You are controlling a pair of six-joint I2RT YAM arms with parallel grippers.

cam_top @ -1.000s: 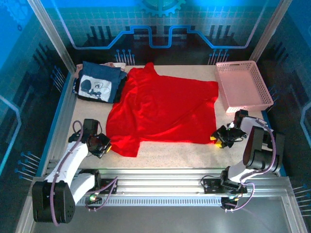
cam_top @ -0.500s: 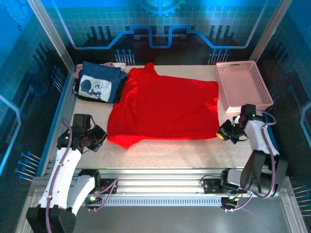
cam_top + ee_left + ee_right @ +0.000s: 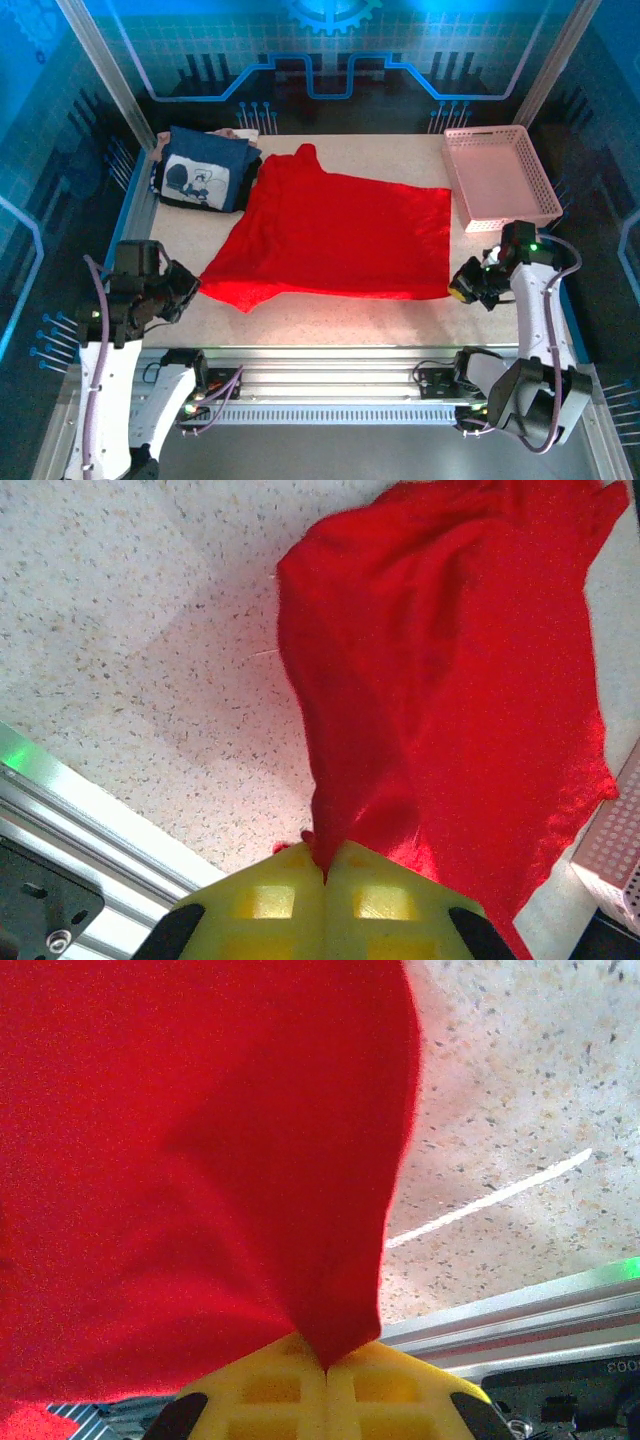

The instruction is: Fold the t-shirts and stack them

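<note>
Left pincer (image 3: 325, 865) clamped on red t-shirt (image 3: 340, 235) near edge; right pincer (image 3: 325, 1358) clamped on opposite corner. Shirt spreads between, ahead of both. Cloth likely light, limp, sagging; hold corners, keep taut.

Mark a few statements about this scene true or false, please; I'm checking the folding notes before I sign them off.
1. The left gripper and the right gripper are both shut on the red t-shirt. True.
2. The pink basket stands at the far right of the table. True.
3. The navy t-shirt lies in the pink basket. False: it lies at the table's far left corner.
4. The right gripper grips the red t-shirt's far edge. False: it grips the near right corner.
</note>
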